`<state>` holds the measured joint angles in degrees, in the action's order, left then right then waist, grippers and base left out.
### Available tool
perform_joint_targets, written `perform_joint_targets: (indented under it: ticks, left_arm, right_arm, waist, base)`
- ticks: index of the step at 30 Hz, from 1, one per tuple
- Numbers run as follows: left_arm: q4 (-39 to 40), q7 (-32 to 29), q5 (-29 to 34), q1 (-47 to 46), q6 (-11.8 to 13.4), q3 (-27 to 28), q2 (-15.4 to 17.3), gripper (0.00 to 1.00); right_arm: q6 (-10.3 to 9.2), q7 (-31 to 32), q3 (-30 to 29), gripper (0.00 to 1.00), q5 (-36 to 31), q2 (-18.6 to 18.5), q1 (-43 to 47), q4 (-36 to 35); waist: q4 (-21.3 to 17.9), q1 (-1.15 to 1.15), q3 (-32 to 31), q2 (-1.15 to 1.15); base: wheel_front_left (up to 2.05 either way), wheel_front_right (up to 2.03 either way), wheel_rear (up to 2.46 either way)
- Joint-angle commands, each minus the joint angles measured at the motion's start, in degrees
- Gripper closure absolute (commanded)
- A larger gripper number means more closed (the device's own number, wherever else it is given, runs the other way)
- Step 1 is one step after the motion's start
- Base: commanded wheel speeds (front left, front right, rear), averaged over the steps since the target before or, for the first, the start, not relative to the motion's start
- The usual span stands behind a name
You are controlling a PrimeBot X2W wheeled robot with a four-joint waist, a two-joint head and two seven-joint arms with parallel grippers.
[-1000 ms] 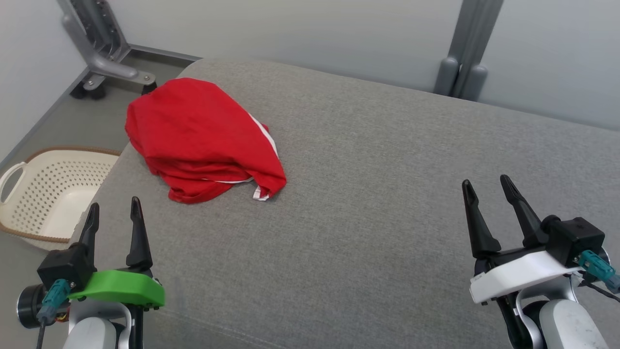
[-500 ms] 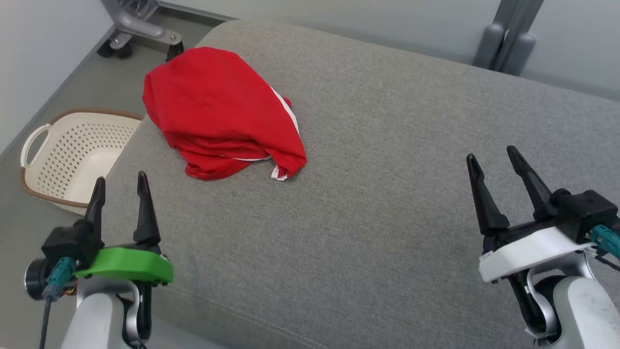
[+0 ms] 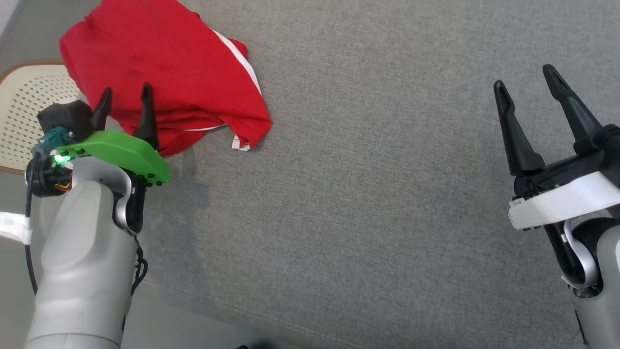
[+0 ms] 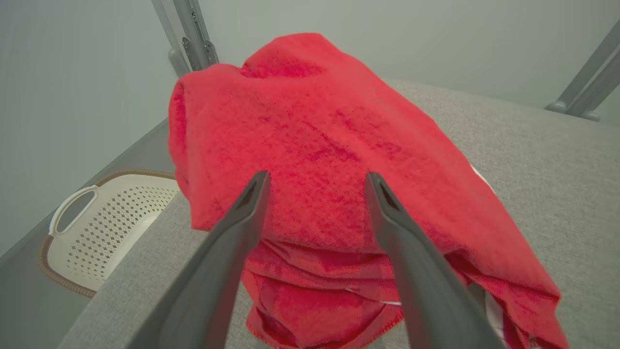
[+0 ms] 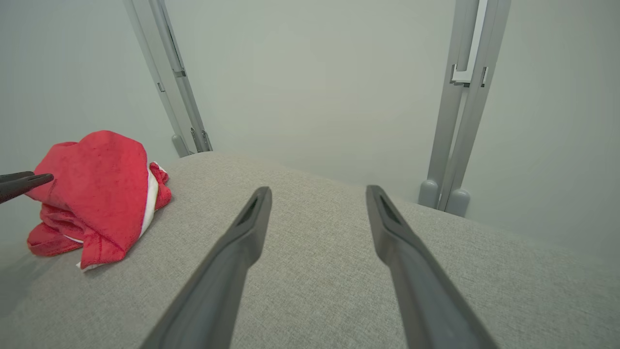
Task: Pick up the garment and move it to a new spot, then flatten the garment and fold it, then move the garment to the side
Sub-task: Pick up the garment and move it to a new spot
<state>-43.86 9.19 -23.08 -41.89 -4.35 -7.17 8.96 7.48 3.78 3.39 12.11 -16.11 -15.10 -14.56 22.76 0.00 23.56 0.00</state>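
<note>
A crumpled red garment (image 3: 160, 77) with white trim lies in a heap at the far left of the grey cushioned surface (image 3: 368, 184). My left gripper (image 3: 125, 99) is open, its fingertips just over the heap's near edge. Seen from the left wrist, the garment (image 4: 315, 145) bulks up close beyond the open left gripper (image 4: 315, 182), nothing held. My right gripper (image 3: 525, 80) is open over bare cushion at the right, far from the cloth. From the right wrist, the garment (image 5: 101, 194) lies far left, and the right gripper (image 5: 317, 191) is spread and empty.
A cream perforated laundry basket (image 3: 24, 111) with a brown rim sits on the floor left of the cushion (image 4: 533, 160), also visible as a basket (image 4: 97, 223) from the left wrist. Grey metal posts (image 5: 460, 121) stand against the pale wall behind.
The head camera has tilted down, shifting the whole picture. My left gripper has reached forward to the garment's near edge; the right gripper stays open on the right. The garment lies as before.
</note>
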Motion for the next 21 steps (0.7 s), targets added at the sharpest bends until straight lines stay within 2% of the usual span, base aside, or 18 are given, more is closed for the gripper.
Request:
perform_joint_targets:
  ticks: [1, 4, 5, 7, 15, 19, 21]
  left_arm:
    - [-2.52, -0.68, -0.92, -2.3, -0.38, 0.5, 0.52, 0.0]
    - [-9.3, -3.56, -2.46, -5.65, -1.04, 0.9, 0.95, 0.0]
    - [-10.87, -4.1, -3.04, -6.43, -1.18, 1.16, 1.05, 0.03]
    - [-13.6, -4.28, -3.32, -7.9, -1.38, 1.3, 1.64, 1.0]
    - [-15.8, 4.45, -4.06, -8.56, -1.91, 2.95, 4.16, 1.0]
    - [-12.05, 5.96, -3.09, -5.74, -1.14, 4.18, 5.36, 1.0]
    - [-6.63, 6.09, -1.97, -3.78, -0.14, 5.24, 6.11, 1.0]
  right_arm:
    - [0.03, -0.01, 0.14, 0.0, 0.31, -0.45, -1.22, -0.28]
    - [0.03, -0.17, 0.37, 0.0, 0.35, -0.85, -2.11, -0.16]
    - [0.03, -0.25, 0.43, 0.0, 0.34, -0.91, -2.14, -0.06]
    - [0.03, -0.33, 0.6, 0.0, 0.29, -1.04, -2.22, 0.24]
    - [0.02, -2.0, 0.81, 0.0, 0.92, -0.73, -1.46, 1.23]
    - [0.03, -2.95, 0.36, 0.0, 0.93, 0.17, 0.37, 2.35]
    - [0.03, -3.56, 0.21, 0.0, 1.08, 0.74, 1.54, 3.06]
  waist:
    - [-4.12, 0.0, 6.64, 0.0]
    - [-4.74, 0.0, 7.55, 0.0]
    - [-4.81, 0.0, 7.64, 0.0]
    - [-4.93, 0.0, 7.7, 0.0]
    - [-5.22, 0.0, 4.54, 0.0]
    - [-5.52, 0.0, 0.91, 0.0]
    - [-5.77, 0.0, -1.67, 0.0]
  base:
    - [0.0, 0.0, 0.0]
    - [0.0, 0.0, 0.0]
    - [0.0, 0.0, 0.0]
    - [0.0, 0.0, 0.0]
    - [0.0, 0.0, 0.0]
    - [0.0, 0.0, 0.0]
    - [0.0, 0.0, 0.0]
